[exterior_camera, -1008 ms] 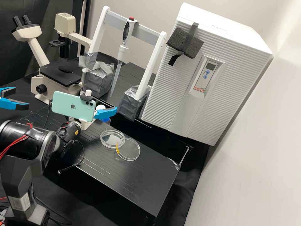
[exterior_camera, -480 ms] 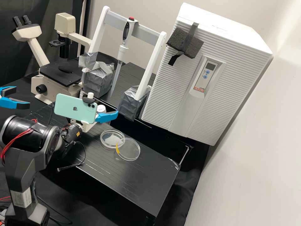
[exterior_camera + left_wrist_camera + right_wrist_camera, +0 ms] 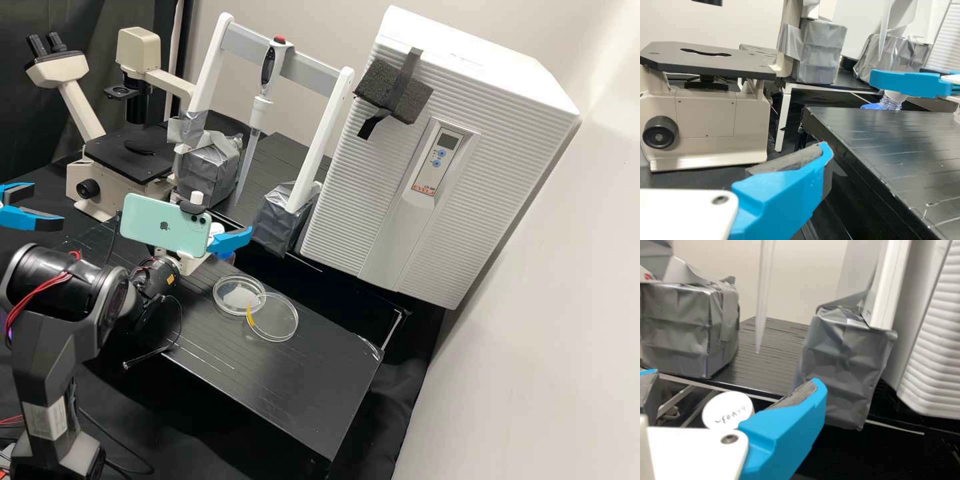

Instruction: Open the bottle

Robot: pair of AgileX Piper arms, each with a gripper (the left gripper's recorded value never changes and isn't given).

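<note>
The small clear plastic bottle [image 3: 886,103] with its round white cap [image 3: 726,410] stands upright at the far edge of the raised black ribbed platform [image 3: 287,373], near the grey tape-wrapped foot [image 3: 280,217] of the white pipette stand.

The right gripper [image 3: 225,237] is level with the cap. Its blue fingers [image 3: 785,430] are spread wide to either side of the cap, and I can't make out any contact. That arm's forearm runs low over the platform from the near left, with a mint-green phone [image 3: 163,223] clamped on its wrist.

The left gripper [image 3: 37,208] hangs well off to the left beside the platform, in front of the beige microscope [image 3: 113,167]. Its fingers [image 3: 785,192] are parted and hold nothing.

Two clear round petri dishes [image 3: 257,307] lie overlapping on the platform, nearer than the bottle.
</note>
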